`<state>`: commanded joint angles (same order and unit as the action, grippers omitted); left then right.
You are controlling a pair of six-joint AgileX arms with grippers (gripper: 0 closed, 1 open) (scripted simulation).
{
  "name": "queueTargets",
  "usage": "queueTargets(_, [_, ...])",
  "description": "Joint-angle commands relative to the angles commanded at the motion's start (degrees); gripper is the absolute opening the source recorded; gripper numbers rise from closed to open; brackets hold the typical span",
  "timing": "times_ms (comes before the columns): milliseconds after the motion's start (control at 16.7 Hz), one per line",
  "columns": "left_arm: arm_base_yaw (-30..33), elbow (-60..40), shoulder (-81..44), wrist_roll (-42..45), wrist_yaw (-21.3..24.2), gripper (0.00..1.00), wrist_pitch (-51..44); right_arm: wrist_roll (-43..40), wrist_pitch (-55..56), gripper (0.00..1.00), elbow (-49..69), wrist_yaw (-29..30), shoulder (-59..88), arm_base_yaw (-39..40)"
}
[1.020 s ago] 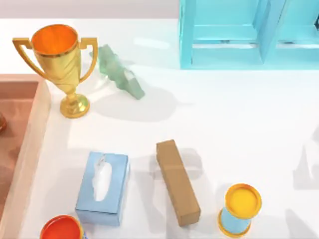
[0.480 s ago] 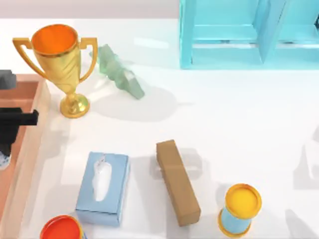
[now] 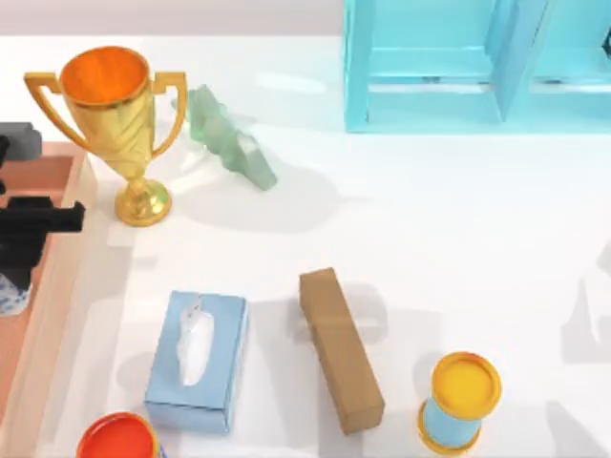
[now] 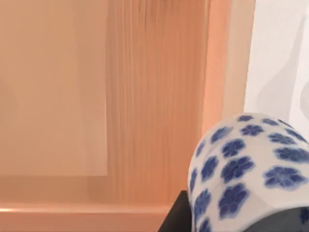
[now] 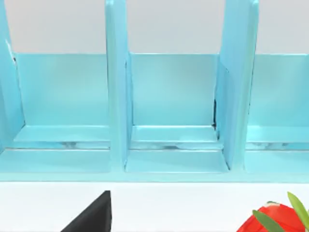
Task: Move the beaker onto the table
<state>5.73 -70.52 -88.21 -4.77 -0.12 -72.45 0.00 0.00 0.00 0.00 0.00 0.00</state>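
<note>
Beaker (image 3: 11,298) sits at the worktop's left edge, over the brown wooden tray (image 3: 52,286) and close to its raised rim; it is a pale vessel patterned with blue flowers, seen close up in the left wrist view (image 4: 251,169) with the tray's floor and rim behind it. The left hand (image 3: 24,239) is a black shape directly at the beaker, above the tray, and a dark finger (image 4: 176,217) lies against the beaker's side, but whether the hand is clamped on it I cannot tell. The white worktop (image 3: 458,248) carries a gold trophy (image 3: 110,124) near its far left corner, just beside the tray, with a pale green object (image 3: 229,138) lying next to it. A blue tissue box (image 3: 196,358) and a brown block (image 3: 339,348) lie toward the near edge, flanked by a red-topped cylinder (image 3: 116,439) and a yellow-topped cylinder (image 3: 463,401). A turquoise rack (image 3: 468,67) stands at the far edge, and the right wrist view faces its compartments (image 5: 169,111).
</note>
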Motion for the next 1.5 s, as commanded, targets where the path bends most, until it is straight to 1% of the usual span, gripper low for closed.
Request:
queueTargets(180, [5.5,-2.2,-1.4,-5.6,0.0,0.0,-0.8,0.0,0.0,1.0,0.0,0.0,0.0,0.0])
queueTargets(300, [12.3,-4.1,-2.6,-12.4,-0.1,0.0,-1.5,0.0,0.0,1.0,0.0,0.0,0.0,0.0])
queueTargets(420, [21.2,-5.8,-4.0,-21.2,0.0,0.0,-2.1,0.0,0.0,1.0,0.0,0.0,0.0,0.0])
queueTargets(720, [46.3,-8.8,-7.6,-46.1,0.2,0.0,-2.4,0.0,0.0,1.0,0.0,0.0,0.0,0.0])
queueTargets(840, [54.1,-9.4,-8.5,-53.8,0.1,0.0,-2.0,0.0,0.0,1.0,0.0,0.0,0.0,0.0])
queueTargets(900, [57.0,-9.6,-8.8,-56.8,0.0,0.0,-1.7,0.0,0.0,1.0,0.0,0.0,0.0,0.0])
queueTargets(1020, [61.2,-9.7,-9.0,-60.9,-0.2,0.0,-1.2,0.0,0.0,1.0,0.0,0.0,0.0,0.0])
queueTargets(1140, [62.9,-9.6,-9.0,-62.6,-0.4,0.0,-0.8,0.0,0.0,1.0,0.0,0.0,0.0,0.0])
queueTargets(1500, [62.4,-8.7,-9.0,-62.7,-0.3,0.0,0.1,0.0,0.0,1.0,0.0,0.0,0.0,0.0])
